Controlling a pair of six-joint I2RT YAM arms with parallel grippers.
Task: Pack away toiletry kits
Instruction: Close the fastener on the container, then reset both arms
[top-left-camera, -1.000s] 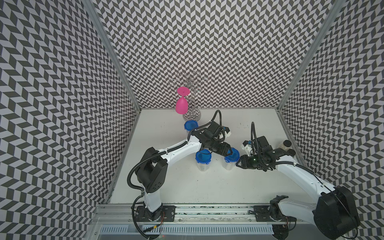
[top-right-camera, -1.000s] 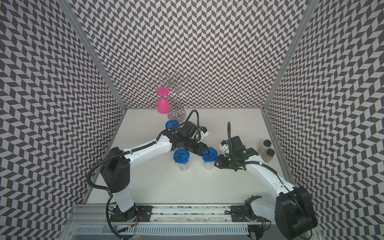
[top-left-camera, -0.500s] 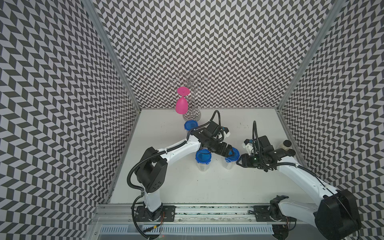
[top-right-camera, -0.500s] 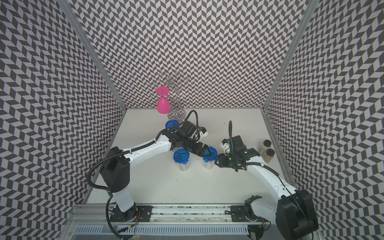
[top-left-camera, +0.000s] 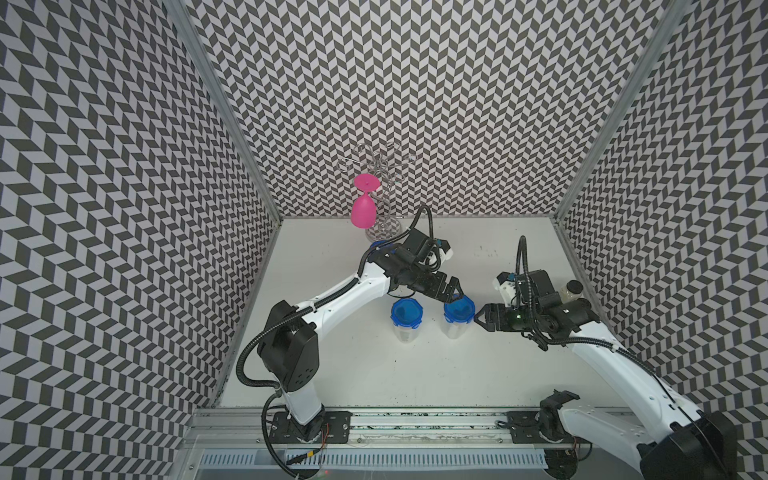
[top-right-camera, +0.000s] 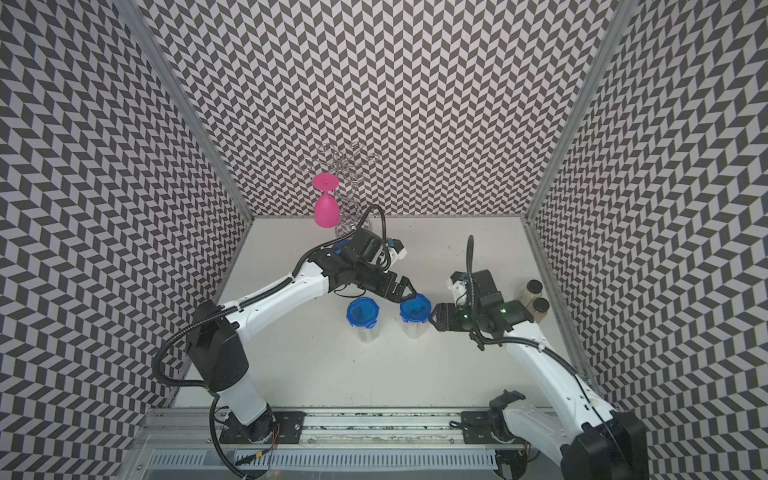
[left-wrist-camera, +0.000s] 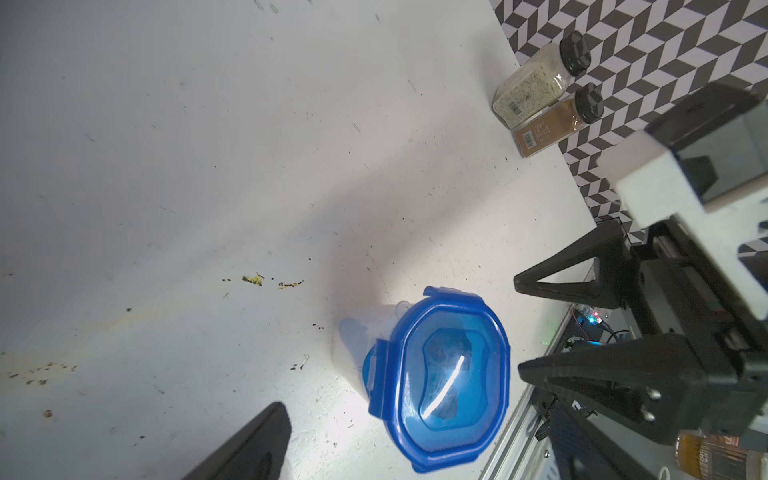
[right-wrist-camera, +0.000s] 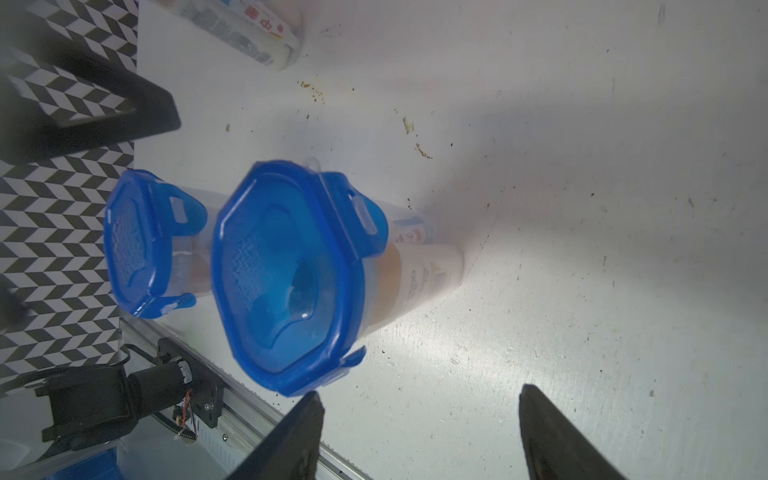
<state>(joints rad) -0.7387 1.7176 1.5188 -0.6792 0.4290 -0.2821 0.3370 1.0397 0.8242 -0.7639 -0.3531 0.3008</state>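
Capped jar stood upright just off the tips of the right gripper, jaws apart and empty, and just under the left gripper, jaws wide and empty; probably light, stiff and slick-walled, best gripped around the body below the blue lid.

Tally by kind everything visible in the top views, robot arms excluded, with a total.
Blue-lidded clear jars: 3, one mostly hidden behind the left arm
Spice bottles: 2
Pink goblet: 1
Wire rack: 1
Total: 7
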